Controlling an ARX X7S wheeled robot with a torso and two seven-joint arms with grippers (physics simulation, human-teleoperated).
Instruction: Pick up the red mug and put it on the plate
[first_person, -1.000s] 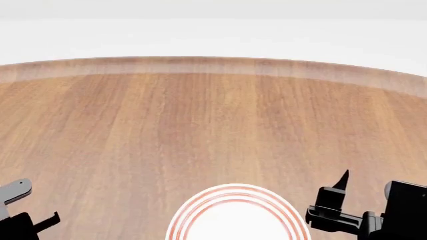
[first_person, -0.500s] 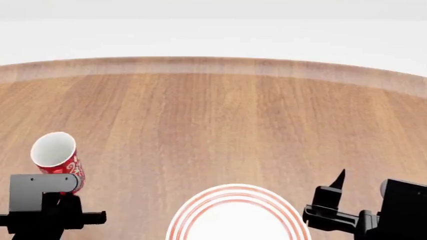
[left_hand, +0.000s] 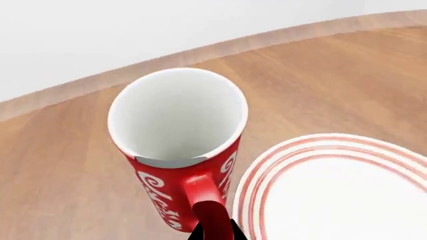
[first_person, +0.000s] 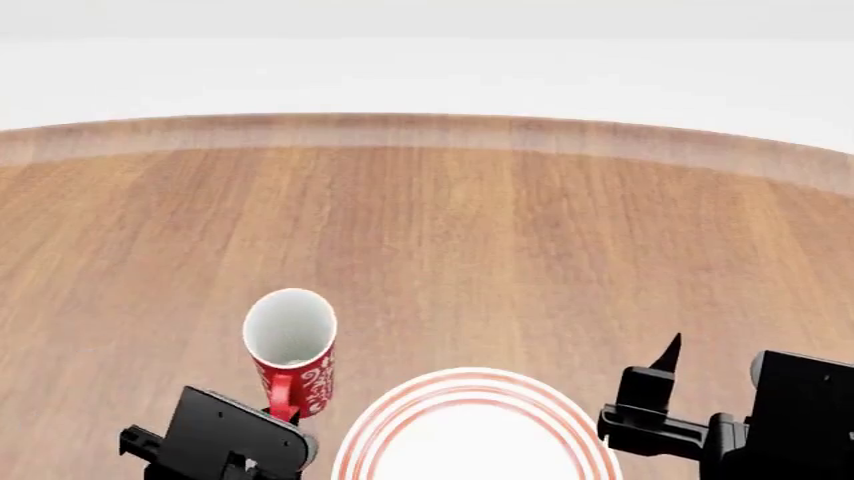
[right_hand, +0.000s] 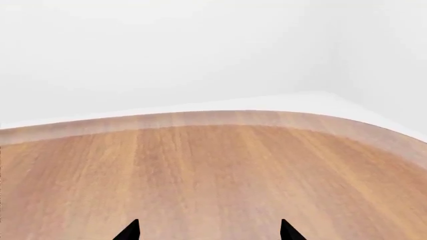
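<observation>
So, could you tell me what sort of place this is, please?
Probably a simulated dining-table setup: a bare wooden table against blank white walls, holding only a red-ringed plate and the red mug.

the plate runs off the head view's lower edge; left gripper fingertips barely show behind the red mug

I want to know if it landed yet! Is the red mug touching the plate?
No. In the left wrist view the red mug sits beside the plate, but its base is out of view; the head view shows a plain gap between them.
</observation>
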